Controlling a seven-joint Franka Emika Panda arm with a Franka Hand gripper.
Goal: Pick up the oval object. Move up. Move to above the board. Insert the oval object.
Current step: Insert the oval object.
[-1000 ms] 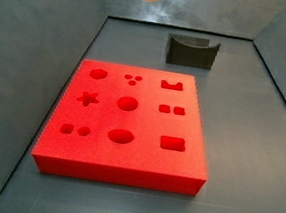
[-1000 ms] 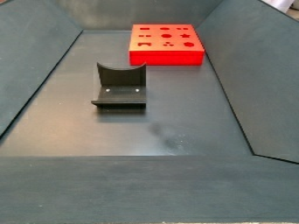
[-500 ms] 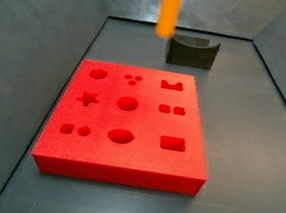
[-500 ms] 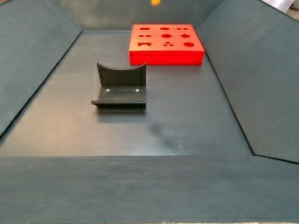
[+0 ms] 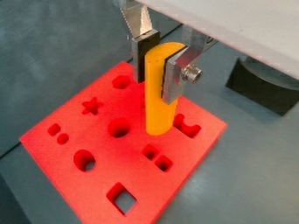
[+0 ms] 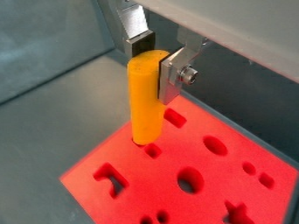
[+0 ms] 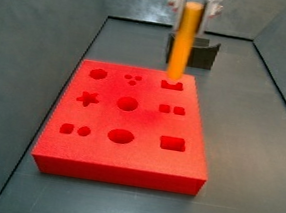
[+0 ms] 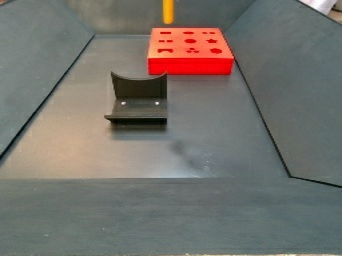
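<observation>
While the gripper hangs above the board, its two silver fingers are clamped on the upper end of the oval object. Peg is upright, lower tip over the board's top face near the far-edge cutouts; can't tell if it touches. In a side view the peg sits at 1 o'clock of the board, with the dark grey U-shaped block just behind. U-shaped block stands well apart from the board.
</observation>
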